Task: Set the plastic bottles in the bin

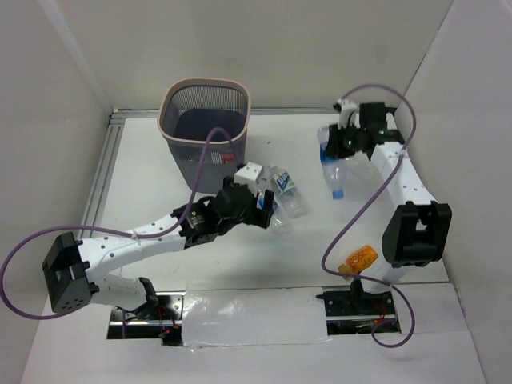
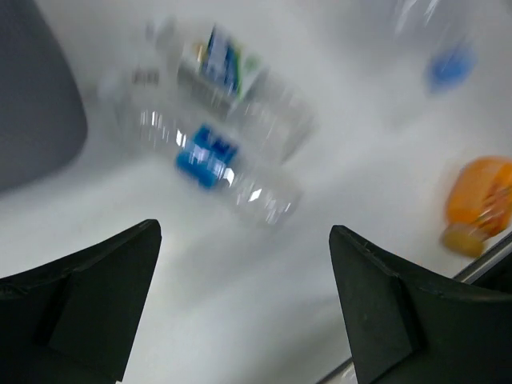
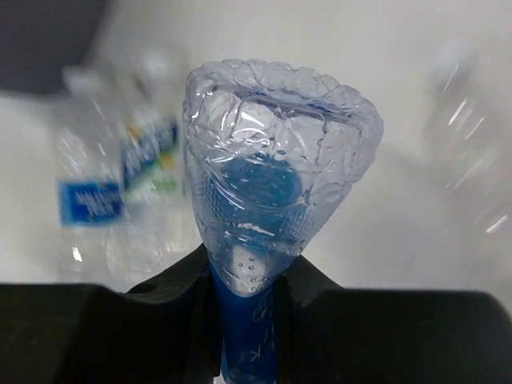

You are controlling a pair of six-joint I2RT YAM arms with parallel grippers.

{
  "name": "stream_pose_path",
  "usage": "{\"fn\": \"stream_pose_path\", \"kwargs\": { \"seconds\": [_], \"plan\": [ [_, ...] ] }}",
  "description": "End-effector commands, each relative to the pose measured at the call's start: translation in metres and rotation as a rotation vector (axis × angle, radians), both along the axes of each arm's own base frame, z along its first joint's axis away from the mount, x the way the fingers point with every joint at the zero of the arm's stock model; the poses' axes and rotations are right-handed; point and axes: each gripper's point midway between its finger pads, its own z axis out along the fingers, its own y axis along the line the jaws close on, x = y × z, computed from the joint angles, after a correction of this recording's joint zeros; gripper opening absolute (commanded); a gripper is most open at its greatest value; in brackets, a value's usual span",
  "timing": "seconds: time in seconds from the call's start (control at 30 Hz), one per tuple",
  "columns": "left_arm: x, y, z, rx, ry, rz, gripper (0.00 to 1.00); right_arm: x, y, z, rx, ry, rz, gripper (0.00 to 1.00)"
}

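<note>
Your right fingers (image 3: pixel 344 320) clamp a clear, blue-labelled bottle (image 3: pixel 276 184) at the far right of the worktop (image 1: pixel 144 192), well apart from the bin (image 1: pixel 180 156). Your left fingers (image 2: pixel 88 296) stand wide above two bottles (image 2: pixel 228 164) lying near the bin.

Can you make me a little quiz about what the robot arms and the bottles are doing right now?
1. True or false: the left pincer is open and holds nothing.
2. What is the right pincer shut on? A) a spoon B) a clear bottle C) a sock
3. Fill in: the orange bottle lies on the table, not in the ___.
Key: 1 true; 2 B; 3 bin.
</note>
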Motion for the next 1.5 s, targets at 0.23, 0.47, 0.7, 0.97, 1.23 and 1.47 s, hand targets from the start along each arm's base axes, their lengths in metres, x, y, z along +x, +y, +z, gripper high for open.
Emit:
{"fn": "stream_pose_path", "kwargs": {
  "seconds": [0.23, 0.47, 0.7, 0.97, 1.23, 1.47],
  "plan": [
    [-0.028, 0.004, -0.086, -0.049, 0.260, 0.015, 0.99, 0.092, 0.143, 0.308, 0.291, -0.844, 0.277, 0.12],
    [-0.046, 0.005, -0.112, -0.040, 0.325, 0.007, 0.99, 0.097, 0.265, 0.364, 0.612, -0.941, 0.355, 0.14],
    [-0.046, 0.001, -0.114, -0.032, 0.325, 0.026, 0.99, 0.100, 0.338, 0.309, 0.612, -0.867, 0.398, 0.52],
    [-0.019, -0.036, -0.100, -0.126, 0.296, 0.067, 0.99, 0.109, 0.264, 0.351, 0.529, -0.945, 0.322, 1.00],
    [0.022, -0.052, -0.106, -0.196, 0.360, 0.194, 0.99, 0.108, 0.098, 0.252, 0.226, -0.641, 0.178, 0.94],
    [0.053, -0.042, -0.137, -0.146, 0.442, 0.357, 0.99, 0.035, -0.004, 0.138, 0.130, -0.432, 0.067, 0.66]
  ]
}}
